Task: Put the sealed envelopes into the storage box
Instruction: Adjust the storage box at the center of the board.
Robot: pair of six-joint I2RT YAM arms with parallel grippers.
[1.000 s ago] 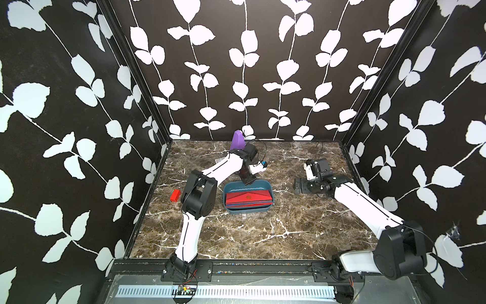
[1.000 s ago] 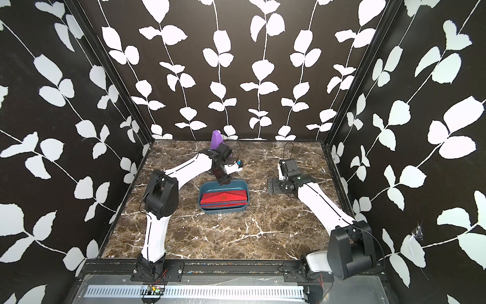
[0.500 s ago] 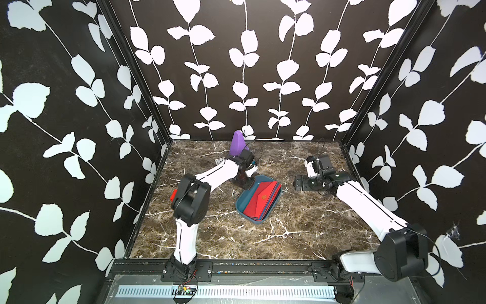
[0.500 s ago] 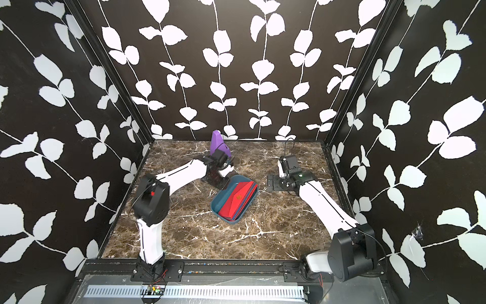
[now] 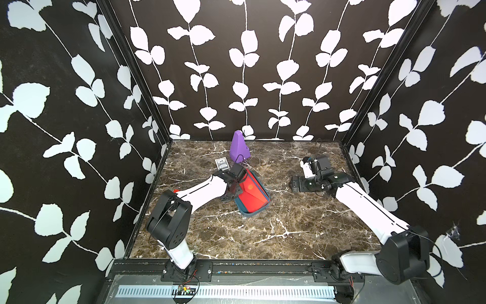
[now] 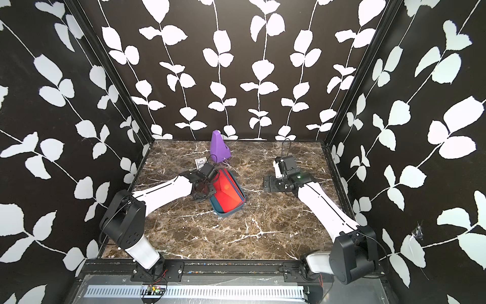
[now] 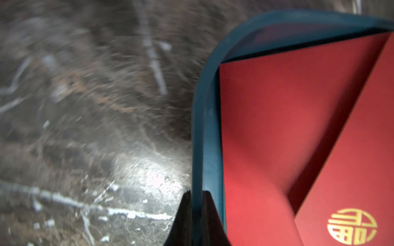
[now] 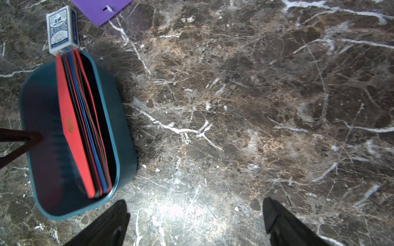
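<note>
The teal storage box (image 5: 253,212) (image 6: 226,212) sits left of the table's middle, upright and turned at an angle. Sealed envelopes (image 5: 251,195) (image 6: 227,194) in red, blue and a dark colour lean together inside it. In the left wrist view a red envelope (image 7: 266,119) with a gold emblem fills the box (image 7: 200,119). My left gripper (image 5: 234,188) (image 6: 207,190) (image 7: 197,198) is shut on the box's rim. My right gripper (image 5: 294,184) (image 6: 268,183) (image 8: 195,204) is open over bare marble to the right of the box (image 8: 125,149), apart from it.
A purple pyramid (image 5: 238,147) stands at the back. A white and blue card pack (image 5: 222,163) (image 8: 60,29) lies just behind the box. A small red block (image 5: 175,190) peeks out behind my left arm. Black leaf-patterned walls close in three sides.
The box lay flat a second ago. My left gripper has closed on its rim and swung it round, and the envelopes have slid against one wall. The right arm barely moved.
</note>
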